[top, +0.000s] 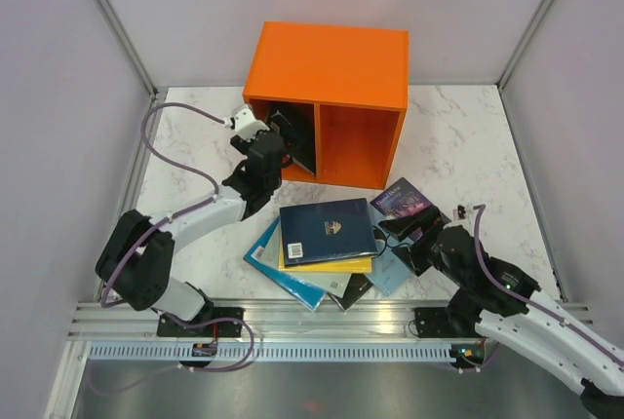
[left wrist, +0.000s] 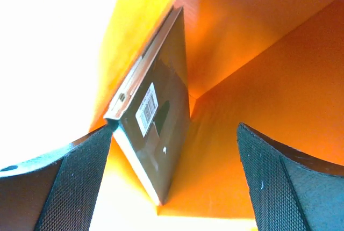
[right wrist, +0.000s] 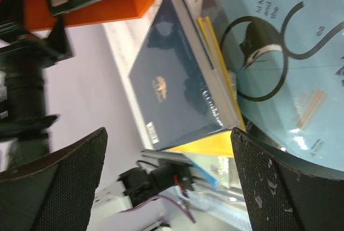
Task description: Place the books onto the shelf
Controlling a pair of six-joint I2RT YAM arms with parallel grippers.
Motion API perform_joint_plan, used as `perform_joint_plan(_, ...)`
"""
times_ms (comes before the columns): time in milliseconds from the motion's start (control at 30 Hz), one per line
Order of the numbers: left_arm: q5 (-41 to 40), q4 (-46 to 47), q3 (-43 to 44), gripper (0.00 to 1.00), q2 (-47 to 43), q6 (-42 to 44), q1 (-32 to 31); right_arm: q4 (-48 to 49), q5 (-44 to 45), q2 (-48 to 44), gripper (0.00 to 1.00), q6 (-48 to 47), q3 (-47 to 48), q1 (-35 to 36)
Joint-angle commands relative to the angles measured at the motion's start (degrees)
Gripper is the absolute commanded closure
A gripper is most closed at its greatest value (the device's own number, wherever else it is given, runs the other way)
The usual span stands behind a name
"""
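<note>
Left tool (left wrist: 177, 185) released at the shelf (top: 327, 54)'s left compartment; dark book (left wrist: 158, 134) leaned inside, ungripped. I noted right tool (right wrist: 172, 185), also released, nearer the stack (top: 292, 265) on the bench (top: 468, 146); navy book (top: 327, 229) lay just to its left.

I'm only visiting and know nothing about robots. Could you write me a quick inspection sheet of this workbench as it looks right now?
Surface: white marbled table.
Job's things: orange shelf; a dark book leans in its left compartment, and the right compartment looks empty. The pile in front has a navy book on top of a yellow book, with a purple galaxy book at the right.
Clutter: nothing seen.
Claws: left claw open at the left compartment's mouth; right claw open over the pile's right side.
Cables: purple cable looping along the left arm.
Surroundings: pale panel walls, metal rail at the near edge.
</note>
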Motion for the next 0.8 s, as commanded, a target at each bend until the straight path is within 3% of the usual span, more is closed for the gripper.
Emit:
perform_joint_plan(0, 0.29, -5.52, -0.42, 0.0, -7.96, 2.61, 1.23, 4.63, 0.57, 6.7, 0.02, -6.59, 4.27, -0.04)
perform_joint_plan(133, 8.45, -18.31, 1.24, 0.0, -14.47, 8.84, 2.01, 5.51, 1.36, 13.4, 0.02, -12.4, 8.41, -0.04)
perform_joint_plan(300, 20.04, -33.82, 1.79, 0.0, -21.95, 8.77, 2.98, 7.71, 1.98, 19.28, 0.02, -13.55, 8.24, -0.04)
perform_joint_plan(367, 31.1, -37.06, -0.06, 0.0, -25.38, 9.91, 4.12, 8.33, 1.72, 20.69, 0.02, -13.02, 6.92, -0.13)
perform_joint_plan(533, 54.03, -38.23, -4.71, 0.0, -27.68, 10.7, 9.3, 8.59, -3.1, 27.37, 0.02, -11.44, 5.25, -0.13)
perform_joint_plan(767, 69.19, -31.82, -11.66, 0.0, -22.59, 9.03, 13.09, 14.12, -5.05, 30.81, 0.02, -12.41, 3.23, -0.04)
